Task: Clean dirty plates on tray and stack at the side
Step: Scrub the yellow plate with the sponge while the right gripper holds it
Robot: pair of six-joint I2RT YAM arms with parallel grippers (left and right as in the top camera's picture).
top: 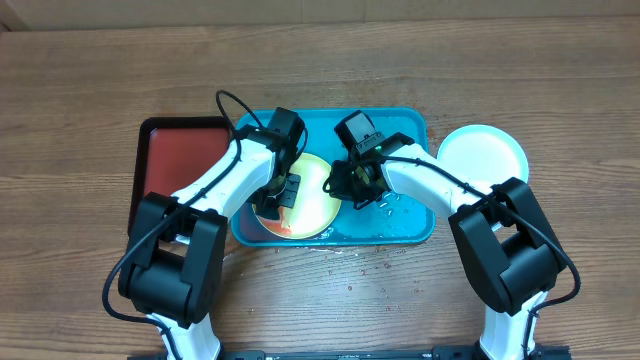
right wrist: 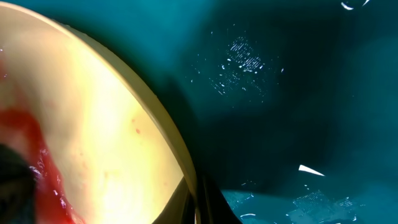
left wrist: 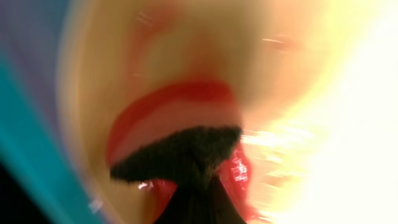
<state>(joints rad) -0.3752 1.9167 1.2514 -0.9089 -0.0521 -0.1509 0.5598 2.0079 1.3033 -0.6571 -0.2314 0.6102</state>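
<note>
While scrubbing smeared lime-green plate [top: 316, 188] in tray [top: 410, 224] w/ left gripper [top: 278, 195], right gripper [top: 350, 188] at rim (clench of either: can't tell), looks approx. 1/3 done: white plate [top: 483, 157] parked beside tray, right side.

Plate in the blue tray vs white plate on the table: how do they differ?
The lime plate lies in the tray; the white plate sits on the table right of it. The lime plate has red smears; the white plate shows none from overhead. Both are round, of similar size.
</note>
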